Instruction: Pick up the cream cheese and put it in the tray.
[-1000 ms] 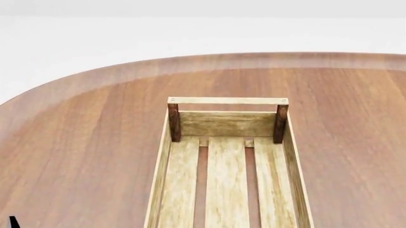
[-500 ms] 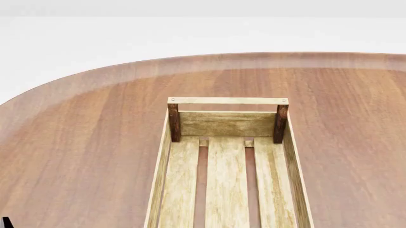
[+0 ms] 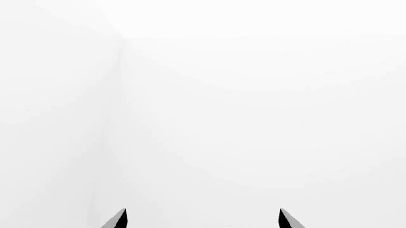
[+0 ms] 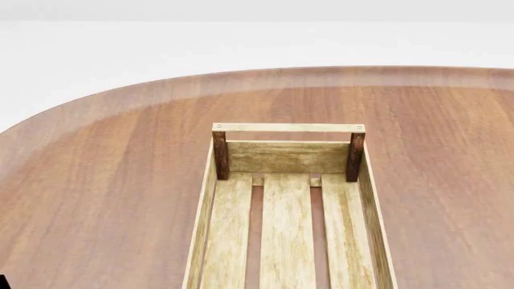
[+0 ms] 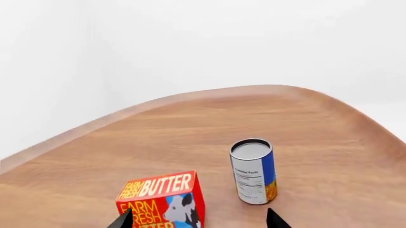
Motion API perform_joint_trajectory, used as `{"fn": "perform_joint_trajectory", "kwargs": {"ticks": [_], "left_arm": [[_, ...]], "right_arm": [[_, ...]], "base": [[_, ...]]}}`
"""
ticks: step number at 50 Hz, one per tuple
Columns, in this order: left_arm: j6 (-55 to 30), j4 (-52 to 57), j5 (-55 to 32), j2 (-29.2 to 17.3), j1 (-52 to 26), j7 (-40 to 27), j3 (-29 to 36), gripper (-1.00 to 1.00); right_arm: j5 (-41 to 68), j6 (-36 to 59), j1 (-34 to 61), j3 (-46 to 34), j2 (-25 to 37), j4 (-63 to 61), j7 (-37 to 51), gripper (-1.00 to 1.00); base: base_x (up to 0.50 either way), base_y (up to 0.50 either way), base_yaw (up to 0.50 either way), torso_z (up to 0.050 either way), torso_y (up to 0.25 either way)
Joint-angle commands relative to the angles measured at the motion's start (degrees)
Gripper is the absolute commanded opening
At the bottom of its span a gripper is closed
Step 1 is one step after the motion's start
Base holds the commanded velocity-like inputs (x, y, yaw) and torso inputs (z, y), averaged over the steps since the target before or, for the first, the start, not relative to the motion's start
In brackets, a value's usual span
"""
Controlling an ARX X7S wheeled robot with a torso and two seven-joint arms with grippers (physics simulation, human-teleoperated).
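At frame bottom, tray (image 4: 287,155) cut off; cream cheese unseen.

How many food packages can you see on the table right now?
2, both in the right wrist view: a red butter box nearest the gripper, and an upright can standing apart beside it. The cream cheese isn't visible in any view, so more may be hidden.

a rounded wooden table (image 4: 105,180) of reddish-brown grain carries everything. the tray (image 4: 204,217), of pale slats with dark corner posts, rests on it in the head view. in the right wrist view, a red butter box (image 5: 163,199) and an upright can (image 5: 254,172) stand near each other on the tabletop.
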Motion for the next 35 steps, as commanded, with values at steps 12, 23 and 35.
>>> {"fn": "perform_joint_trajectory", "kwargs": {"ticks": [12, 23, 35], "left_arm": [[0.6, -1.2, -1.2, -0.4, -0.7, -0.1, 0.2, 1.00], [0.2, -0.2, -1.5, -0.7, -0.2, -0.6, 0.0, 1.00], [0.1, -0.6, -1.5, -0.8, -0.5, -0.7, 0.2, 1.00]], "right_arm": [[2.7, 1.0, 2.2, 1.1, -0.3, 9.2, -0.1, 1.00], [0.1, 5.0, 3.0, -0.4, 0.6, 11.7, 2.1, 1.00], [-2.0, 8.8, 2.8, -1.8, 1.5, 10.6, 4.1, 1.00]], "base": [[0.00, 0.00, 0.00, 0.000, 0.000], [0.00, 0.00, 0.00, 0.000, 0.000], [0.00, 0.00, 0.00, 0.000, 0.000]]}}
